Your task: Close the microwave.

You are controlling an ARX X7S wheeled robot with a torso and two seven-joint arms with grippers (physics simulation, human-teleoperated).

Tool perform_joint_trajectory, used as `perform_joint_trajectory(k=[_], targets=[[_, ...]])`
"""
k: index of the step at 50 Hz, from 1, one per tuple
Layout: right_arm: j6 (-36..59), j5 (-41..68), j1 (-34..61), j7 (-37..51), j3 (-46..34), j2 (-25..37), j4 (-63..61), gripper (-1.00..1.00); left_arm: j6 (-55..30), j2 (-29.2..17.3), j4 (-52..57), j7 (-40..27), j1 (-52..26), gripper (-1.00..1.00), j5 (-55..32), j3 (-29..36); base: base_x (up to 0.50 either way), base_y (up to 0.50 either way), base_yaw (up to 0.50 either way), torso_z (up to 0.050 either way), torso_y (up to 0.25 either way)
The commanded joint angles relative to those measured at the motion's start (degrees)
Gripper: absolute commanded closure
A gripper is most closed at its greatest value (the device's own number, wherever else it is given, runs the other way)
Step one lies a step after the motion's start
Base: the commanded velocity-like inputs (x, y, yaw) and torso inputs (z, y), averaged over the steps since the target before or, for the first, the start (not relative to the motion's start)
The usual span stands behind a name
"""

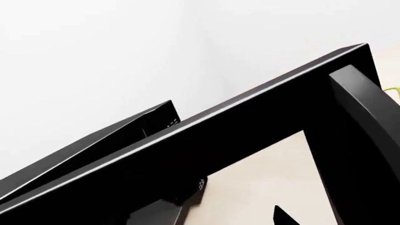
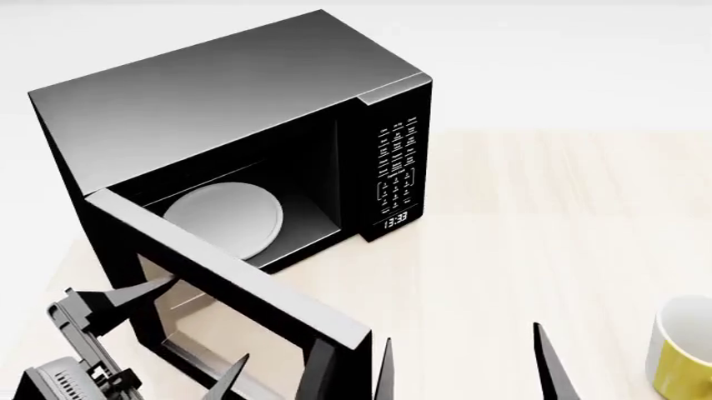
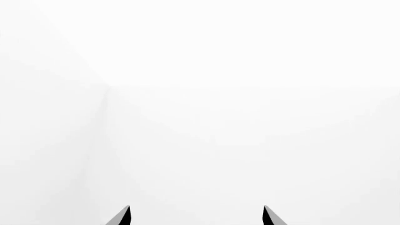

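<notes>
The microwave (image 2: 223,92) is a big black box with a grey top, a white turntable plate (image 2: 223,218) inside and a keypad panel (image 2: 398,171). Its windowed door (image 2: 239,287) stands wide open, swung out toward me. My left gripper (image 2: 183,333) is open at the door's outer side, low and close to the window; whether it touches is unclear. In the left wrist view the door frame (image 1: 250,122) fills the picture above the left gripper (image 1: 218,216). My right gripper (image 2: 465,367) is open and empty just past the door's free end. The right wrist view shows the right gripper (image 3: 196,215) against blank white.
A yellow mug (image 2: 681,354) stands at the table's near right. The pale wooden table (image 2: 534,233) stretches to the right of the microwave. A white wall lies behind.
</notes>
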Motion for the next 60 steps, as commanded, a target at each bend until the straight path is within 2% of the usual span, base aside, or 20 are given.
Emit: perform_joint_trajectory(k=[1, 28, 60], targets=[[0.1, -0.19, 0.17, -0.43, 0.41, -0.28, 0.27, -1.0, 0.8, 1.95, -2.36, -0.59, -1.32, -1.0, 1.23, -0.37, 0.0, 0.0, 0.0, 0.0, 0.0], [0.78, 0.62, 0.43, 0.26, 0.29, 0.24, 0.14, -1.0, 4.02, 6.06, -8.45, -3.8, -5.01, -1.0, 3.16, 0.01, 0.0, 0.0, 0.0, 0.0, 0.0], [1.16, 2.07, 0.89, 0.89, -0.11, 0.87, 0.84, -1.0, 3.8, 8.44, -12.79, -5.22, -9.78, -1.0, 5.22, 1.59, 0.0, 0.0, 0.0, 0.0, 0.0]])
